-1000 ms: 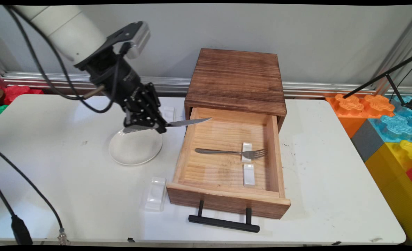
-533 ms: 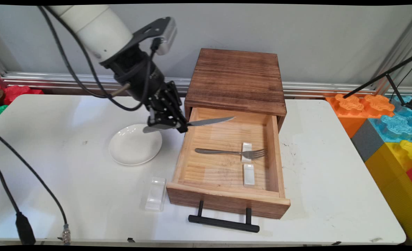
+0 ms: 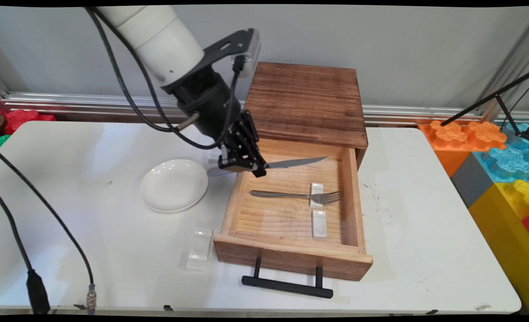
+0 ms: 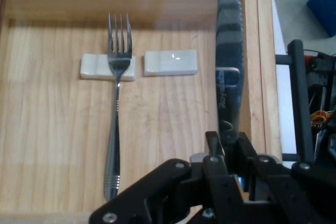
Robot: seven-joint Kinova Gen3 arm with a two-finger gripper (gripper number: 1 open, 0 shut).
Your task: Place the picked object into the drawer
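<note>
White bench: we see the gripper (image 3: 249, 164) clamping a knife (image 3: 291, 163), blade lengthwise over the open drawer (image 3: 291, 257), parallel to the fork (image 4: 116, 108).

A steel table knife (image 3: 291, 163) with a serrated blade lies level in the air, clamped at its handle end by the black gripper (image 3: 246, 166), its blade reaching over the far part of the open wooden drawer (image 3: 291, 257), tip pointing right.

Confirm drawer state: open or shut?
Open. The drawer is pulled well out of the wooden box, its inside exposed with a fork lying in it.
</note>
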